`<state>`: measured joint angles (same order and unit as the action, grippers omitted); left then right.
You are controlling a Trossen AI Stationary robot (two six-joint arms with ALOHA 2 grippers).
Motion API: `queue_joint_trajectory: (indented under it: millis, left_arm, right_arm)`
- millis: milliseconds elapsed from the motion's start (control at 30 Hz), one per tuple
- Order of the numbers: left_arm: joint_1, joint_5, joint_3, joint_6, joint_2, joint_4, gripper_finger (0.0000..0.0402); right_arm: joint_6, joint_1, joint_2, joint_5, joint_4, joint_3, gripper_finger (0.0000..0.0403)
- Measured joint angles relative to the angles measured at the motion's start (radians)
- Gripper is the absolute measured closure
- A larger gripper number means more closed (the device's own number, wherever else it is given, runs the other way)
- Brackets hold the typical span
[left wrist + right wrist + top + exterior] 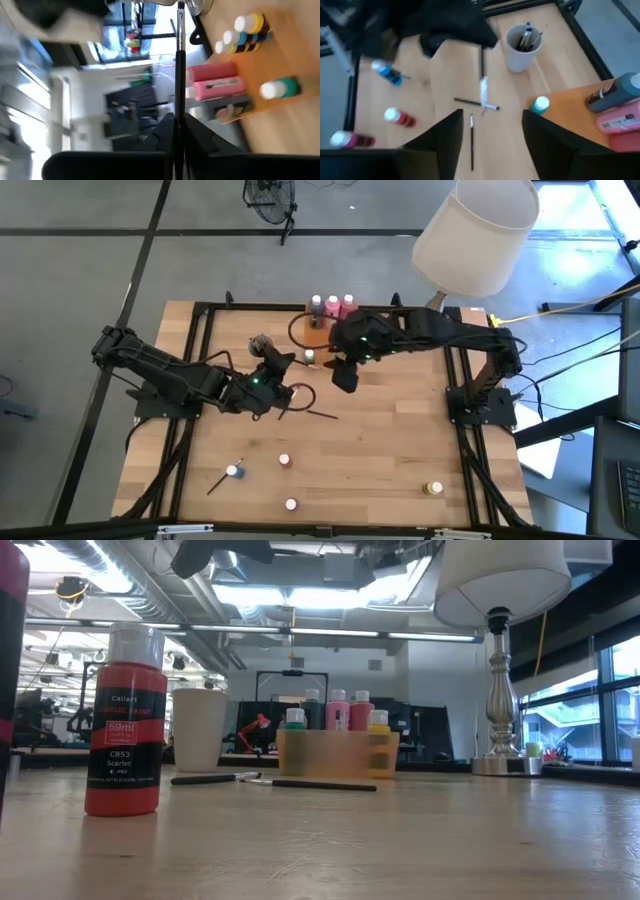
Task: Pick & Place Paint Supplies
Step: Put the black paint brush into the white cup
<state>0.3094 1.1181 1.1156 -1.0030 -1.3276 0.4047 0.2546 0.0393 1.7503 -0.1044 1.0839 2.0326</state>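
Wooden table (pixel 380 470); lamp (pixel 475 230) at rear; left gripper (pixel 283 393) clamps paintbrush (pixel 179 65); right gripper (pixel 343 374) apart.

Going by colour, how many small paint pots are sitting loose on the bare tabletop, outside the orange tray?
Blue pot: 1
Red pot: 1
Pink pot: 1
Yellow pot: 1
Total: 4
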Motion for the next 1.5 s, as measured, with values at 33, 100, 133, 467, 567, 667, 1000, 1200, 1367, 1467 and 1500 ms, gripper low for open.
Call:
queue_joint_trajectory:
  millis: [33,100,133,467,567,667,1000,1200,1367,1467,1500]
  left_arm:
    - [-0.005,-0.014,0.0,0.067,0.011,0.024,0.039]
    - [-0.015,-0.056,0.0,0.217,0.04,0.062,0.039]
    - [-0.021,-0.076,0.0,0.299,0.056,0.081,0.0389]
    - [-0.11,-0.361,0.0,0.929,0.316,0.101,0.039]
    - [-0.155,-0.466,0.0,0.966,0.385,0.092,0.039]
    - [-0.19,-0.533,-0.018,0.948,0.434,0.024,0.039]
    - [-0.31,-0.702,-0.567,0.937,0.723,-0.663,0.039]
    - [-0.372,-0.719,-0.926,0.866,0.839,-1.194,0.0389]
    - [-0.45,-0.702,-1.105,0.945,0.842,-1.353,0.0389]
    - [-0.497,-0.765,-1.1,0.948,0.831,-1.295,0.0389]
    - [-0.517,-0.787,-1.1,0.937,0.819,-1.308,0.0389]
  right_arm:
    - [-0.001,0.012,0.0,-0.008,0.033,0.026,0.0193]
    - [-0.005,0.039,0.0,-0.014,0.088,0.071,0.018]
    - [-0.011,0.053,0.0,-0.016,0.106,0.089,0.0175]
    - [-0.055,0.208,0.0,-0.019,0.049,0.13,0.0171]
    - [-0.057,0.235,0.0,-0.041,0.038,0.13,0.0174]
    - [-0.057,0.253,0.001,-0.065,0.034,0.13,0.0177]
    - [-0.05,0.265,0.002,-0.079,0.033,0.13,0.0187]
    - [-0.053,0.257,0.002,-0.079,0.029,0.13,0.0193]
    - [-0.058,0.235,0.002,-0.079,0.023,0.13,0.0195]
    - [-0.06,0.222,0.002,-0.078,0.021,0.13,0.0195]
    - [-0.06,0.217,0.002,-0.078,0.016,0.13,0.0195]
